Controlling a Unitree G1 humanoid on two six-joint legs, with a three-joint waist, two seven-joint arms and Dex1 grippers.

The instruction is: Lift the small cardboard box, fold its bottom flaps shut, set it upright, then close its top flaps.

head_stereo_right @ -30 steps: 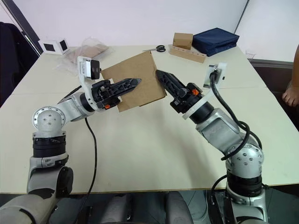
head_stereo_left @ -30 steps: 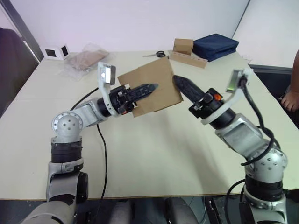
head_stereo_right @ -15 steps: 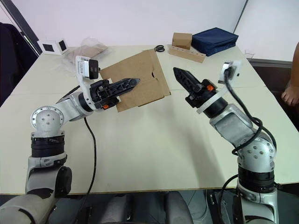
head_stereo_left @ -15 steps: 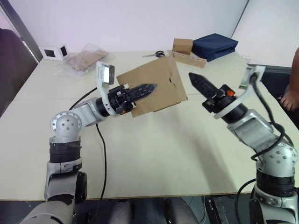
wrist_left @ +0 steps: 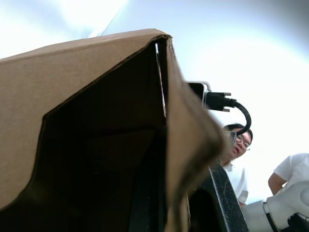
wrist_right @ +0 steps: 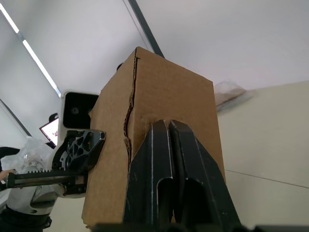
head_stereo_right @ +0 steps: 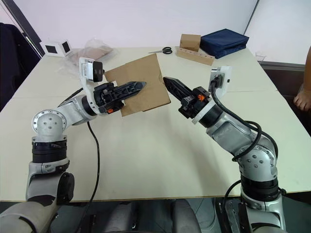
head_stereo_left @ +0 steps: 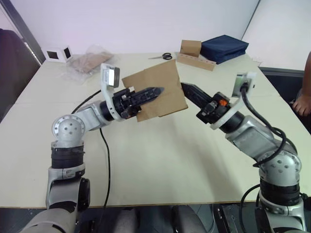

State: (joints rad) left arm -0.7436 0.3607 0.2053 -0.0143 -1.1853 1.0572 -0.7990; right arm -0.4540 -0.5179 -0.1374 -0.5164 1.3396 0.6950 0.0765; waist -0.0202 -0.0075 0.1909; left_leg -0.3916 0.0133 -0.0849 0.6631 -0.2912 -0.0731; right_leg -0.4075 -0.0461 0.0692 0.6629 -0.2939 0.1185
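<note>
Your left gripper (head_stereo_left: pixel 158 90) is clamped on one wall of the small cardboard box (head_stereo_left: pixel 158 77), holding it up in the air above the middle of the table (head_stereo_left: pixel 160 160), tilted. One black finger (head_stereo_left: pixel 146 93) lies along the outside of the brown face that looks at you. In the left wrist view you look into the dark open inside of the box, with the wall edge running between the fingers.

Your right gripper (head_stereo_right: pixel 167 82) has its two fingers pressed together with nothing between them, and their tip is pushed against the box's right side. The right wrist view shows those fingers flat against a brown face of the box, beside a seam that runs down it.

The box is plain brown corrugated card and you can read no print or label on it.

Further out, at the far edge of the table, you have a second brown box (head_stereo_left: pixel 190 48) standing on a long cardboard strip (head_stereo_left: pixel 197 62), a pair of scissors (head_stereo_left: pixel 163 57) just to its left, and a dark blue folded bag (head_stereo_left: pixel 224 47) to its right. At the far left lies a brown bundle in clear plastic (head_stereo_left: pixel 88 61), and beyond it a small white cube with black squares (head_stereo_left: pixel 58 53) on its faces; no writing on any of these is legible. A person's hand (head_stereo_left: pixel 302 103) shows at the right edge
</note>
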